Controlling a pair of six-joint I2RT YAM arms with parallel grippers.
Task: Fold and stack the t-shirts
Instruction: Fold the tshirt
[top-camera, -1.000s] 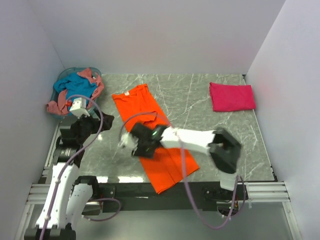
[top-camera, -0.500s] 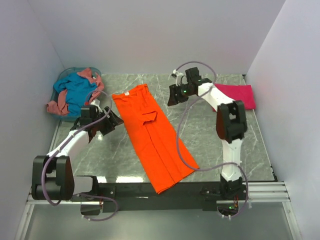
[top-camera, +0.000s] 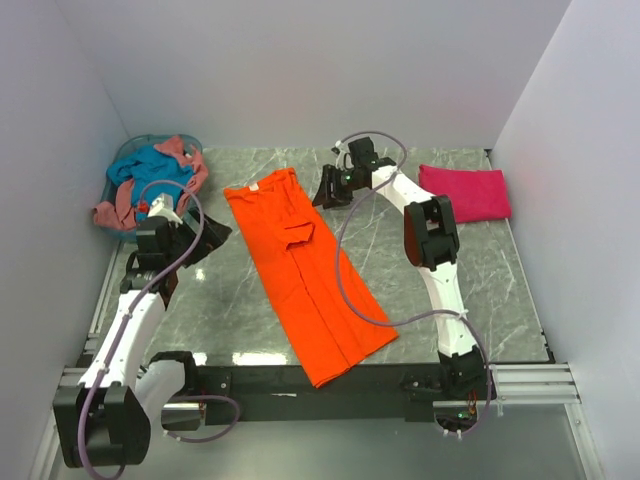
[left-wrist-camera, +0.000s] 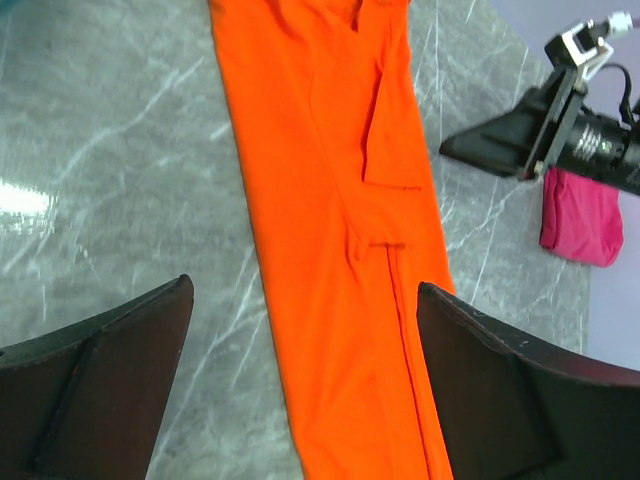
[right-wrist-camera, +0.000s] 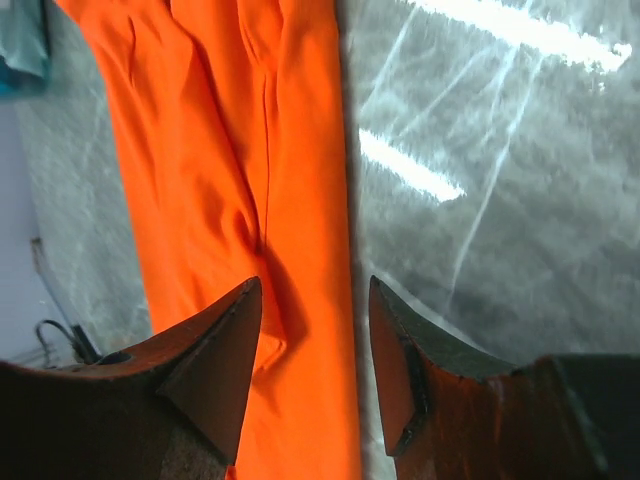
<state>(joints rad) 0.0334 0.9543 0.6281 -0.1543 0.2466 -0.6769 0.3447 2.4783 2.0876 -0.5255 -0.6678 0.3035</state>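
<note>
The orange t-shirt (top-camera: 305, 275) lies as a long folded strip on the tabletop (top-camera: 414, 281), the left fingers (left-wrist-camera: 100, 390) spread wide and empty, the right fingers (right-wrist-camera: 200, 370) parted over its edge, grasping nothing.

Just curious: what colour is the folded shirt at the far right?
The shirt is magenta-pink; top view.

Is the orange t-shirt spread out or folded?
Partly folded: the orange t-shirt lies as a long narrow strip, one sleeve turned onto its body, not yet folded crosswise.
</note>
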